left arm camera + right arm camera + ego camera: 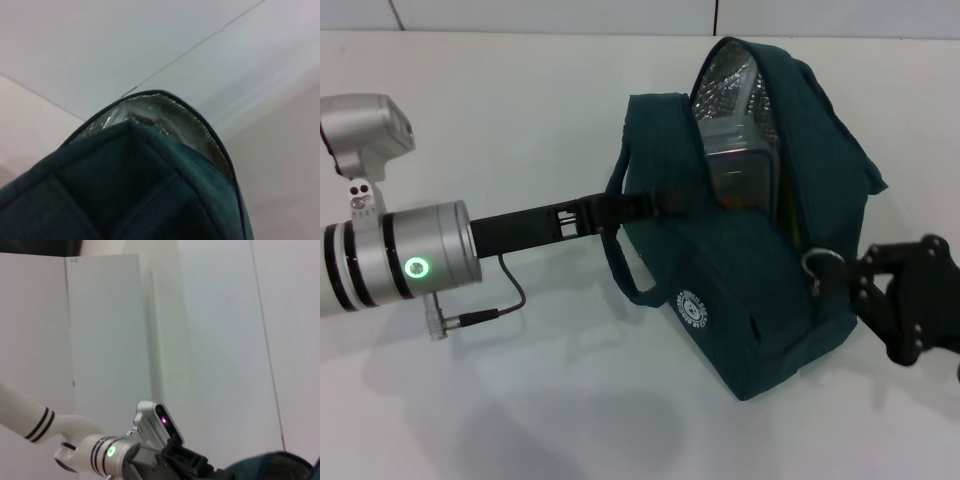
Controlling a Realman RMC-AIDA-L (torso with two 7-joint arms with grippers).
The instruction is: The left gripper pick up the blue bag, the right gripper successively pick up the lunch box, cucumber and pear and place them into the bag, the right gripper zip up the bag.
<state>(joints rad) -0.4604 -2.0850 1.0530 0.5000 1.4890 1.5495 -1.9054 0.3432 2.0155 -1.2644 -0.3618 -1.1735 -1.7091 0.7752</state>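
My left gripper, a black two-fingered claw on a white arm with a silver wrist, reaches across the white table from my left. Its jaws are nearly closed at the side cloth of the blue bag, a large dark teal-green fabric lunch bag with a small round white logo on its side. The bag stands on the table, its lower corner in front of me and its open top turned up and away.

Through the opening I see silver foil lining and, inside it, the lunch box, a clear rectangular plastic container with rounded corners, standing on end in the bag's compartment. From my left wrist view the bag's rim fills the lower part, teal cloth with foil showing at the edge.

My right gripper, a black claw on my right, sits at the near end of the bag with its jaws pinching the metal zipper ring pull. From my right wrist view I see my left arm's silver wrist with its green light, and a sliver of the bag.
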